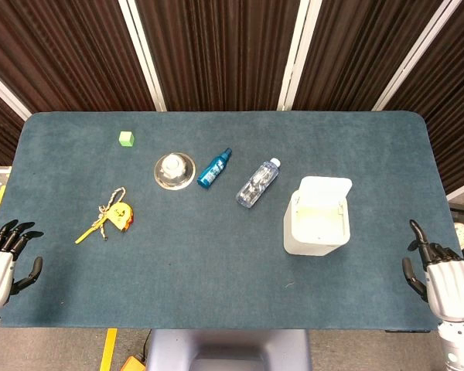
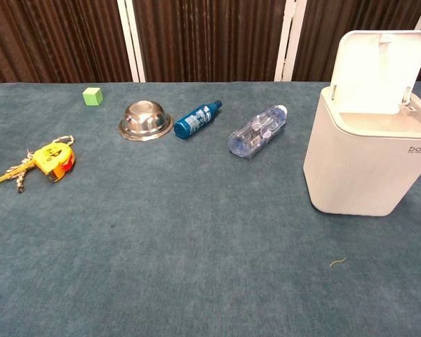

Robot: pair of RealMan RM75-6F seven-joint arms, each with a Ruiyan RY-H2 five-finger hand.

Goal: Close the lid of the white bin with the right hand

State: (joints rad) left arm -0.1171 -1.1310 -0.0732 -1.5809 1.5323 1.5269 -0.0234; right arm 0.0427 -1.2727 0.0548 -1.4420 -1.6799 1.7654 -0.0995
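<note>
The left hand (image 1: 4, 259) hangs spread and empty above the table's (image 1: 216, 255) near-left edge. Right of the clear bottle (image 1: 257, 183) stands the white bin (image 1: 316, 224), its lid (image 2: 377, 62) upright. The right hand (image 1: 442, 277) (also spread, empty, well apart) could shove the light bin backward if it pushes the lid rather than pressing it down.

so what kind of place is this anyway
Likely a robot test or data-collection setup, not a home: a table covered in blue-grey felt, dark curtain panels behind it, and unrelated props laid out, such as a white bin and a green cube.
</note>
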